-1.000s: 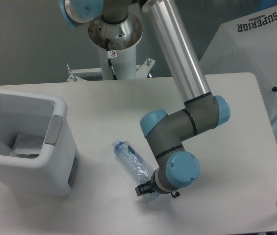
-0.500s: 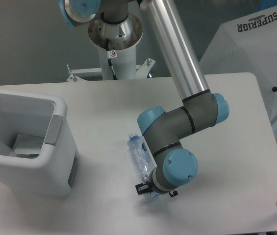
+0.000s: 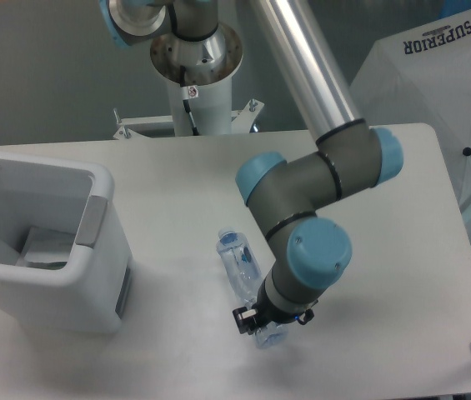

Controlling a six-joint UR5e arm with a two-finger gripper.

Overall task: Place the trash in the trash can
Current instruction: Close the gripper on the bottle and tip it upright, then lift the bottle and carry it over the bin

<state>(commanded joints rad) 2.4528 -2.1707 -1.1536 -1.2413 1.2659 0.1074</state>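
A robot arm reaches down over a white table (image 3: 385, 283), its claw (image 3: 270, 323) low at the near edge of the scene and mostly hidden beneath the round blue-capped wrist joint (image 3: 320, 252) above it. The claw sits over the near end of a crushed clear plastic bottle (image 3: 242, 268) and appears to be pinching it, though the fingers themselves are too hidden to be sure how they stand. The bottle stretches away from the claw toward the upper left, its blue cap (image 3: 229, 239) at the far end, and whether its body rests on the table or hangs just above it cannot be told. Well to the left of the claw stands the trash can (image 3: 93, 275), a white boxy bin with rounded corners and a grey panel (image 3: 92, 219) on the rim nearest the claw. Inside the bin lies a flat white packet (image 3: 45, 248); any marking on it is too faint to make out. Beyond the claw, the grey forearm rises to a second blue-capped joint (image 3: 260, 172) and a long silver tube (image 3: 305, 62) that climbs toward the white pedestal (image 3: 200, 96) at the far edge of the table. Far to the right, past the table, stands a white shape with the word SUPERIOR (image 3: 439, 37) printed on it.
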